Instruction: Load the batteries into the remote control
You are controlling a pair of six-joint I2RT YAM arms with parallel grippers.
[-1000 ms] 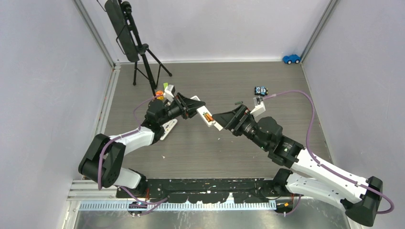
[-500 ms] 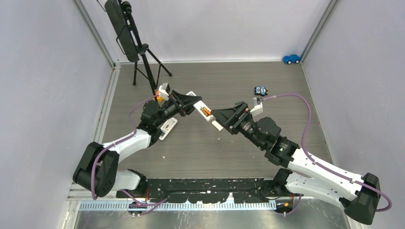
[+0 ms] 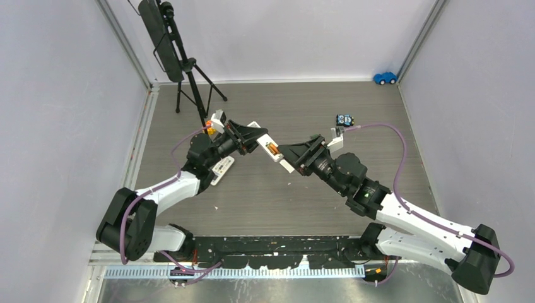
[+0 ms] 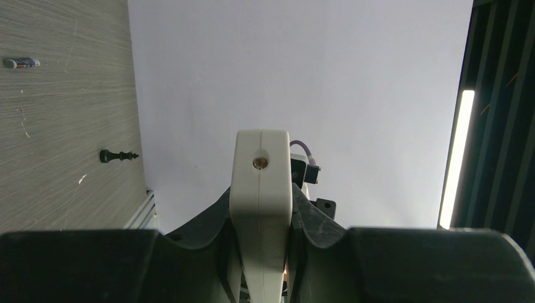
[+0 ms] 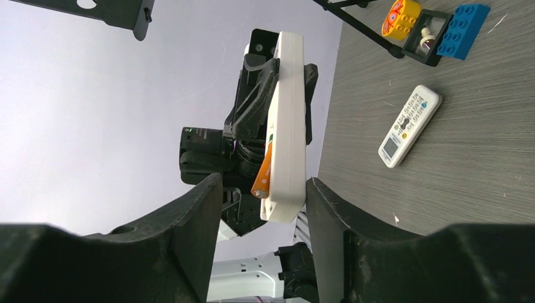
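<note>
My left gripper [image 3: 254,139] is shut on the white remote control [image 3: 270,150] and holds it above the table, its free end toward the right arm. In the left wrist view the remote control [image 4: 260,183] stands edge-on between the jaws. An orange battery [image 5: 263,170] sits tilted in the remote's open back, one end sticking out. My right gripper [image 5: 264,189] is open and straddles the remote's free end: one finger lies close along the remote's front, and a gap remains on the battery side. Another battery [image 4: 21,62] lies on the table.
A second white remote [image 3: 222,169] lies on the table under the left arm. Toy blocks [image 5: 435,25] sit by a black tripod [image 3: 186,69]. A small black chess-like piece [image 4: 118,155], a blue toy car [image 3: 385,77] and a small toy [image 3: 344,119] are farther off.
The left arm shifted the remote slightly up and left. The right gripper moved in round the remote's end and its jaws have narrowed.
</note>
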